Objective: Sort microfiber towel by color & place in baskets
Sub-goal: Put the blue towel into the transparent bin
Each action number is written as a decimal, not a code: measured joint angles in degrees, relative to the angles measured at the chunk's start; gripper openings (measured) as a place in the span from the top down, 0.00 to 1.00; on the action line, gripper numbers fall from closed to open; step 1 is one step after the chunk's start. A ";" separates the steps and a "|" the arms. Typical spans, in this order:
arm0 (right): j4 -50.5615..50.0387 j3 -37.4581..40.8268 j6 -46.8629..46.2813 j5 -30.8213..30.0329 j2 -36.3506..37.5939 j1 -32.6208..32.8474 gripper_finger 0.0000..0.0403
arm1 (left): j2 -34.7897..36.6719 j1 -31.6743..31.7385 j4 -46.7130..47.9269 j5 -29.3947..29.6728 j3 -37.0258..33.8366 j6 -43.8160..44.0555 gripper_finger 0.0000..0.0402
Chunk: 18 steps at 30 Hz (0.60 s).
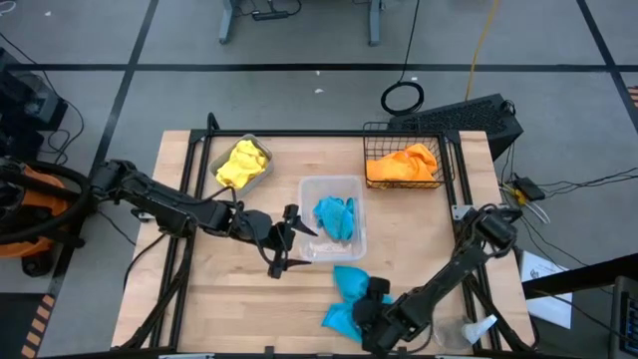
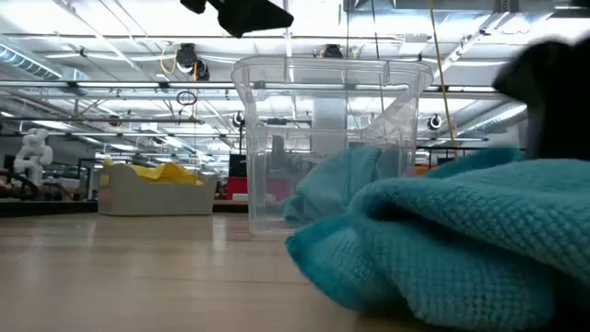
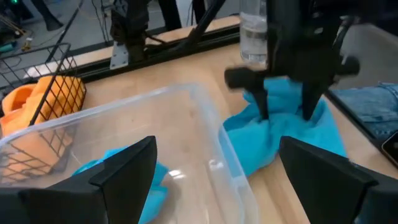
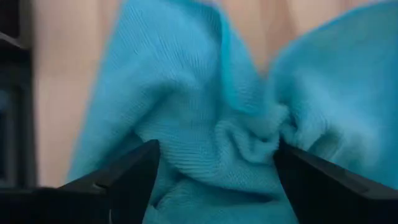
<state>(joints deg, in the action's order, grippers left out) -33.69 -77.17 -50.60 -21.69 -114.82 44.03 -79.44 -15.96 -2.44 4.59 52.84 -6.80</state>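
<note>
Looking at the last blue towel (image 1: pixel 349 294), low centre of the high view, we'd pinch its bunched fold; it's soft, light, floppy. Right gripper (image 1: pixel 376 302) straddles it with jaws spread; left gripper (image 1: pixel 282 242) spread too.

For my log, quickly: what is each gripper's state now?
Left gripper: open, empty.
Right gripper: open around the blue towel, not yet closed.
</note>
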 joint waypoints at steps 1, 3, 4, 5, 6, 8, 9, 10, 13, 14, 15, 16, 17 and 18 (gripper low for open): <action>0.04 0.00 0.01 1.95 -0.94 -0.48 0.23 | 0.00 -0.15 -0.23 0.01 0.00 0.12 0.15; -0.08 -0.03 -0.38 4.31 -2.60 -1.01 0.26 | 0.00 -0.50 -0.20 0.01 0.00 0.42 0.15; -0.13 -0.22 -0.39 5.19 -3.10 -1.26 0.28 | 0.00 -0.71 -0.17 0.03 0.00 0.43 0.15; -0.40 -0.26 -0.30 5.74 -3.64 -1.37 0.30 | 0.00 -0.89 -0.23 0.05 0.00 0.43 0.15; -0.59 -0.31 0.06 6.25 -4.30 -1.47 0.34 | 0.00 -1.07 -0.26 0.06 0.00 0.45 0.15; -0.98 -0.41 0.27 6.91 -5.09 -1.60 0.42 | 0.00 -1.39 -0.22 0.05 0.00 0.43 0.15; -1.20 -0.42 0.31 6.89 -5.24 -1.61 0.47 | 0.00 -1.44 -0.21 0.05 0.00 0.41 0.15; -1.29 -0.42 0.61 6.91 -5.30 -1.63 0.53 | 0.00 -1.43 -0.23 0.05 0.00 0.33 0.15; -1.43 -0.29 2.21 7.15 -4.79 -1.65 0.74 | 0.00 -1.39 -0.22 0.08 0.00 0.04 0.15; -1.65 -0.21 2.87 7.34 -4.34 -1.69 0.82 | 0.00 -1.37 -0.24 0.12 0.00 0.04 0.15; -1.78 -0.17 3.53 7.66 -3.65 -1.71 0.89 | 0.00 -1.39 -0.24 0.14 0.00 0.04 0.15; -1.78 -0.11 4.33 7.96 -3.00 -1.71 0.94 | 0.00 -1.39 -0.22 0.12 0.00 0.02 0.15; -1.73 0.02 5.07 8.26 -2.29 -1.73 0.96 | 0.00 -1.39 -0.24 0.12 0.00 0.02 0.15; -2.33 0.20 5.46 8.46 -1.40 -1.75 0.96 | 0.00 -1.39 -0.22 0.12 0.00 0.00 0.15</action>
<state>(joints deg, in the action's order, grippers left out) -36.02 -76.97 -45.14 -13.23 -116.22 42.28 -79.44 -17.34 -2.66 4.71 52.84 -6.80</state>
